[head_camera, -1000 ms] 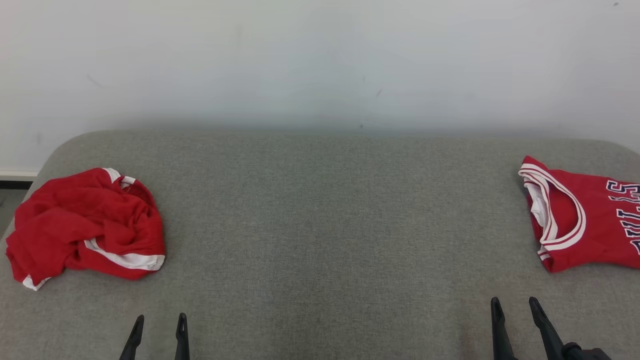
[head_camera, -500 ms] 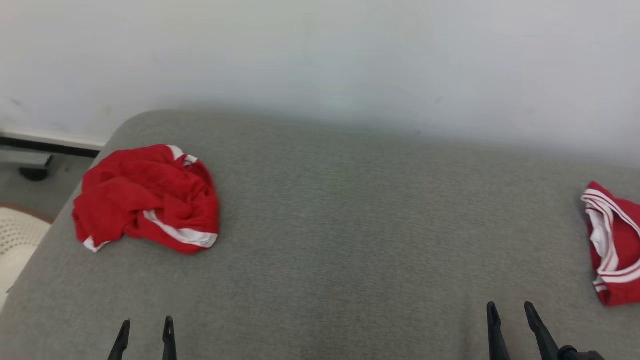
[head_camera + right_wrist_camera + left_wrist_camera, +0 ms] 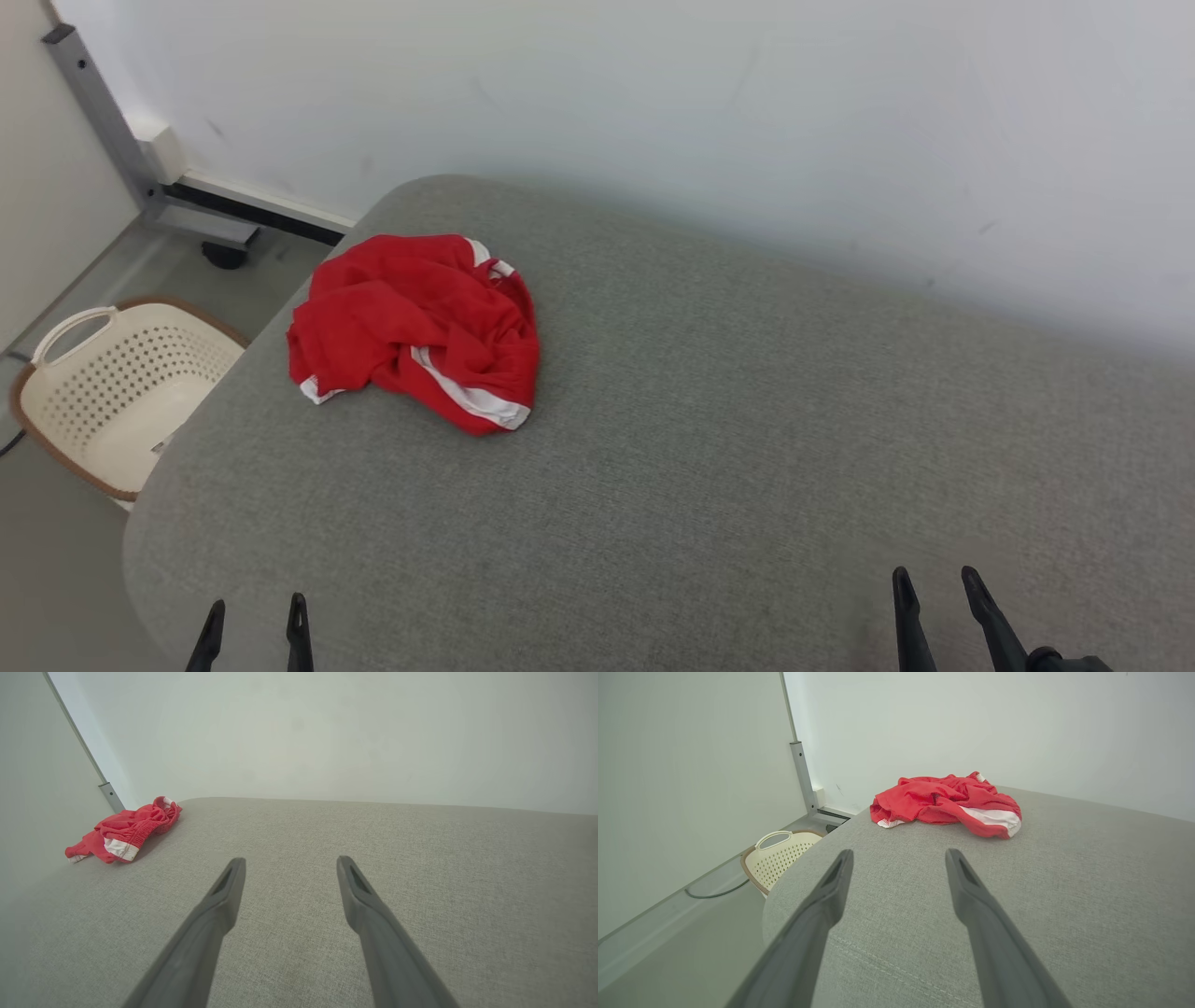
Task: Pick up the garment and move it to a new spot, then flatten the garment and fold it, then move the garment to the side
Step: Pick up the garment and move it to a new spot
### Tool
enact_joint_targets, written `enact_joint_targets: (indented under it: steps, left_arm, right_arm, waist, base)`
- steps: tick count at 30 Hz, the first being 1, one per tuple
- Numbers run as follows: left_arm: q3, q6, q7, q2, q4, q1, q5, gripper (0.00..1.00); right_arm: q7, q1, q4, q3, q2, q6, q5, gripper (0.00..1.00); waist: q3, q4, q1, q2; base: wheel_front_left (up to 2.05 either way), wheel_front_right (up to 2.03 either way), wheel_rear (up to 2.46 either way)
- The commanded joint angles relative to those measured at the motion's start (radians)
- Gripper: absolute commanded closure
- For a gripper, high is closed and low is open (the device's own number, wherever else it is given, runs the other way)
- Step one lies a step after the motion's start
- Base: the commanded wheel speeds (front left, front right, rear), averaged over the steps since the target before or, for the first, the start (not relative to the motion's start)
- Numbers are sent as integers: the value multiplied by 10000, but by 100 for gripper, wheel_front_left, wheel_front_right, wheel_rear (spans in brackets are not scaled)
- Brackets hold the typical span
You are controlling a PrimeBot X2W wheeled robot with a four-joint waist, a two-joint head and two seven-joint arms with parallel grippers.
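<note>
A crumpled red garment with white trim lies in a heap near the far left corner of the grey padded table. The left wrist view has the garment ahead of the fingers, and the right wrist view has the garment far off to the left. My left gripper stands open at the table's near left edge, well short of the garment, with nothing between its fingers. At the near right my right gripper is open and empty too, far from the garment.
A cream perforated basket stands on the floor left of the table; the same basket appears in the left wrist view. A grey metal post rises in the corner. A pale wall runs close behind the table.
The head camera has turned left: the crumpled garment now sits nearer the picture's middle, the second red jersey at the right has left the picture, and the basket has come in. Both grippers stay open.
</note>
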Motion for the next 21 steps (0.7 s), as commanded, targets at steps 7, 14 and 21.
enact_joint_targets:
  steps: [7, 14, 21]
  left_arm:
    - [244, -34, -39, -11, -117, 211, -112, 0]
    - [413, -27, -39, -8, -188, 212, -146, 0]
    - [300, -27, -39, 0, -10, 52, -6, 0]
  right_arm:
    - [-38, -23, 33, 247, 8, -19, 88, 0]
    - [-38, -242, 159, 495, 5, -19, 90, 0]
    - [-38, -12, 121, 578, 5, -19, 179, 0]
  waist:
    - [-18, 855, 1, 0]
    - [15, 916, 1, 0]
    - [-119, 772, 1, 0]
  base:
    - [0, 0, 0]
    - [0, 0, 0]
    - [0, 0, 0]
